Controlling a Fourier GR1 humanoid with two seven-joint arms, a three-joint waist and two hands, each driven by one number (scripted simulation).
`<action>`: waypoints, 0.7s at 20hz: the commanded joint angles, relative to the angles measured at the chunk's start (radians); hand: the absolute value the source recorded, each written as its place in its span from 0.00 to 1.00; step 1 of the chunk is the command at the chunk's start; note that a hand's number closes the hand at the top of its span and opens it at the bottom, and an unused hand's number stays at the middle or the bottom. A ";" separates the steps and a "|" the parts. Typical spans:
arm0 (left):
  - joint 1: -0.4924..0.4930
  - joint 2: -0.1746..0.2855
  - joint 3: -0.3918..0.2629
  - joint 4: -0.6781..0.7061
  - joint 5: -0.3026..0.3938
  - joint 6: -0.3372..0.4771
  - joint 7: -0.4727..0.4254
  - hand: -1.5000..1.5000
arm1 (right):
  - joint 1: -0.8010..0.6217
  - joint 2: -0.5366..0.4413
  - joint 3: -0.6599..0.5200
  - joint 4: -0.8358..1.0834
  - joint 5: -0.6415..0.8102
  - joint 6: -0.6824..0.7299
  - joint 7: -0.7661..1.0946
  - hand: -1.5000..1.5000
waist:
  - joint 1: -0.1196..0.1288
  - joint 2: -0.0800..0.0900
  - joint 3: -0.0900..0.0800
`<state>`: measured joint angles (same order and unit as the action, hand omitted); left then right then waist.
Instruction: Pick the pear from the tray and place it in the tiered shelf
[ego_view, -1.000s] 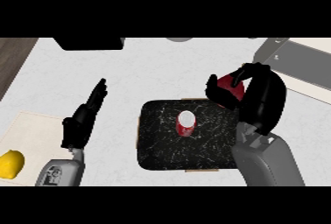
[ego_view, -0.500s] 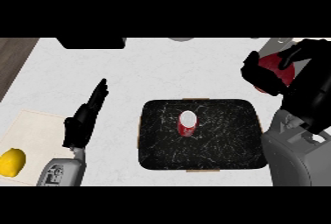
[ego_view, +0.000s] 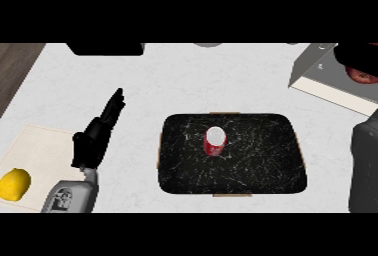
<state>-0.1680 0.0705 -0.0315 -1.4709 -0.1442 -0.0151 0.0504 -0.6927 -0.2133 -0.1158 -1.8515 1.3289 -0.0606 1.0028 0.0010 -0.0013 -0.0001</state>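
View from above onto a pale counter (ego_view: 184, 85); a dark marbled tray (ego_view: 258, 170) sits in the middle, holding only a small red and white item (ego_view: 214, 141). The pear (ego_view: 363, 76), reddish, is off the tray; it shows at the far right edge, over the grey surface of the shelf (ego_view: 325, 80) in the upper right corner. The right hand (ego_view: 360, 56) is a dark shape just above the pear and cut off by the edge; whether it grasps the pear or has let go cannot be told. The right forearm (ego_view: 365, 165) runs up the right side, past the tray's right rim.

Judged from this, the lift and the carry are done; what looks left is settling the pear on the shelf, letting go if that is not done, and drawing the arm back.

The left hand (ego_view: 100, 135) rests left of the tray, released, pointing away from the robot; beside it lies a cream board (ego_view: 40, 150) with a lemon (ego_view: 13, 184) near the lower left corner.

Open counter lies between tray and shelf; the shelf's near edge is the thing to clear on the way out.
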 joint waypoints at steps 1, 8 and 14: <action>-0.039 -0.009 0.002 0.053 -0.012 0.005 -0.020 0.50 | -0.033 -0.045 -0.058 0.054 -0.014 -0.020 -0.013 1.00 | 0.000 0.002 0.000; -0.054 0.006 0.035 0.106 -0.010 0.005 -0.063 0.50 | -0.075 -0.183 -0.173 0.132 -0.114 0.001 -0.111 1.00 | -0.003 0.002 0.000; 0.005 0.026 0.028 0.022 0.004 -0.029 -0.036 0.50 | -0.105 -0.261 -0.171 0.294 -0.069 -0.083 -0.192 1.00 | 0.006 0.002 0.000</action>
<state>-0.1774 0.0692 -0.0204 -1.4357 -0.1538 -0.0179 0.0138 -0.7719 -0.4175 -0.2626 -1.6394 1.2667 -0.1093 0.8642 0.0039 0.0004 -0.0002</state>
